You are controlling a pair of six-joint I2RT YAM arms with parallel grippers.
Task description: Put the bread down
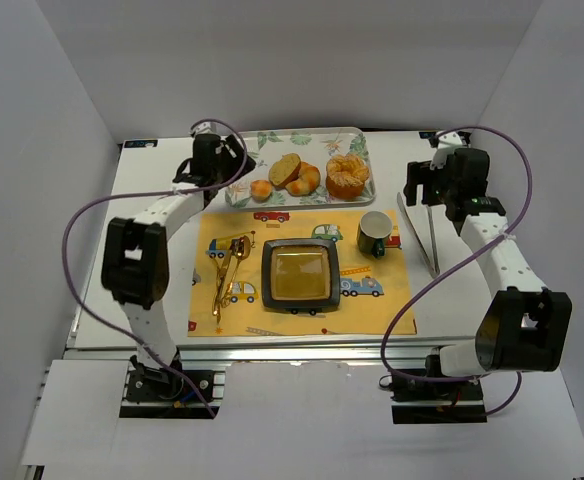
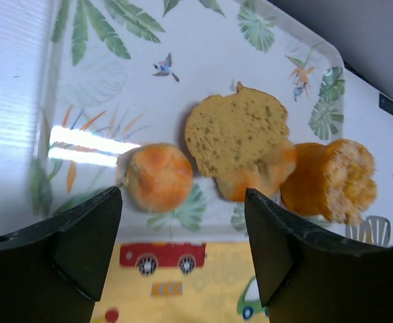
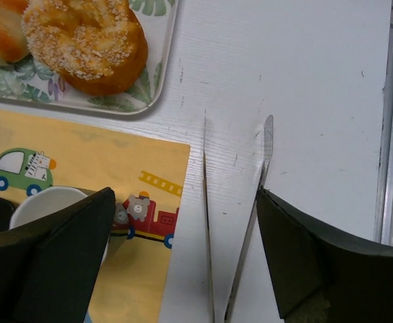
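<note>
The bread (image 1: pixel 285 168) is an oval slice with a pale tan face and a brown crust. It leans on a curled roll in the leaf-print tray (image 1: pixel 272 143) at the back of the table. In the left wrist view the bread (image 2: pixel 235 134) lies just beyond my left gripper (image 2: pixel 183 202), which is open and holds nothing. From above, that left gripper (image 1: pixel 227 165) hangs at the tray's left end. My right gripper (image 1: pixel 427 185) is open too, over the bare table right of the tray. In its own view the right gripper (image 3: pixel 184 202) straddles metal tongs (image 3: pixel 206 222) without touching them.
A round roll, the curled roll and a sugar-dusted ring pastry (image 1: pixel 347 177) share the tray. A yellow placemat (image 1: pixel 392 300) carries a dark square plate (image 1: pixel 299 275), a green cup (image 1: pixel 375 233) and gold cutlery (image 1: pixel 227 270). The tongs (image 1: pixel 427 235) lie right of the mat.
</note>
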